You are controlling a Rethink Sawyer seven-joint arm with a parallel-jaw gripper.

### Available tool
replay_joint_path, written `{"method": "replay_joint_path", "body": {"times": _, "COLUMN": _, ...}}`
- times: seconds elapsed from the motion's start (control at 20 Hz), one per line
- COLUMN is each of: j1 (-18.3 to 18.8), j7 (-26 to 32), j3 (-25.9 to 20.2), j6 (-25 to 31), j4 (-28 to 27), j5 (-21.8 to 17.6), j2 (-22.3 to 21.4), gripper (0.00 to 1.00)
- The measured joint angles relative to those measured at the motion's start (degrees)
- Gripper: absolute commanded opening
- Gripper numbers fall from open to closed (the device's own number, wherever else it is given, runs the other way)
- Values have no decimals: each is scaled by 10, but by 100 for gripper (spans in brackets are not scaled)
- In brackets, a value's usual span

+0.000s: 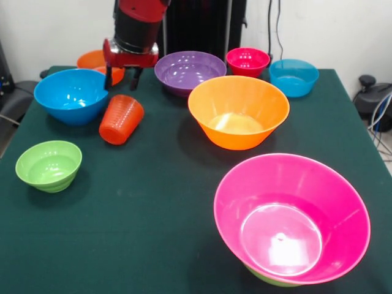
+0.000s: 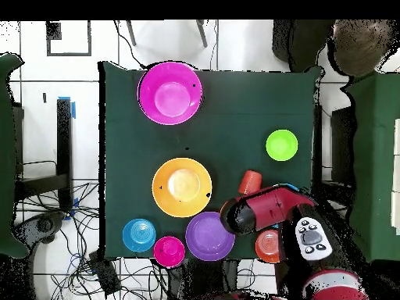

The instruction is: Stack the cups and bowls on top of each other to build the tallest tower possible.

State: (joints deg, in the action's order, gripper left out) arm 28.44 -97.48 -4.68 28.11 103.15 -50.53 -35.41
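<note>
Hovering over the far part of the bench [image 1: 141, 233], my hand [image 1: 120, 76] hangs with its two dark fingers [image 1: 108, 77] apart and holding nothing, just above and behind the cup [image 1: 120, 119]. The cup lies on its side, long axis running toward the camera and slightly left, wide rim nearest my hand and closed base pointing at the near edge. It rests just beside the blue bowl [image 1: 71, 95]. Behind my hand a small orange bowl [image 1: 98, 62] is partly hidden. The purple bowl [image 1: 190, 71], red bowl [image 1: 247, 61] and small blue bowl [image 1: 294, 76] line the far edge. The big orange bowl [image 1: 238, 112] sits mid-bench, the small green bowl [image 1: 48, 165] apart. The pink bowl [image 1: 291, 218] rests on a green one whose rim peeks out below.
</note>
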Motion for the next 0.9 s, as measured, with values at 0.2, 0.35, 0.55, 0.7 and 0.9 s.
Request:
{"method": "replay_joint_path", "body": {"times": 0.2, "j1": 1, "j7": 0, "j3": 5, "j6": 12, "j4": 0, "j5": 12, "j2": -22, "gripper": 100}}
{"method": "replay_joint_path", "body": {"times": 0.35, "j1": 3, "j7": 0, "j3": 6, "j6": 21, "j4": 0, "j5": 24, "j2": -34, "gripper": 100}}
{"method": "replay_joint_path", "body": {"times": 0.55, "j1": 3, "j7": 0, "j3": 6, "j6": 30, "j4": 0, "j5": 33, "j2": -42, "gripper": 100}}
{"method": "replay_joint_path", "body": {"times": 0.7, "j1": 3, "j7": 0, "j3": 7, "j6": 34, "j4": 0, "j5": 40, "j2": -45, "gripper": 100}}
{"method": "replay_joint_path", "body": {"times": 0.9, "j1": 3, "j7": 0, "j3": 8, "j6": 34, "j4": 0, "j5": 43, "j2": -41, "gripper": 100}}
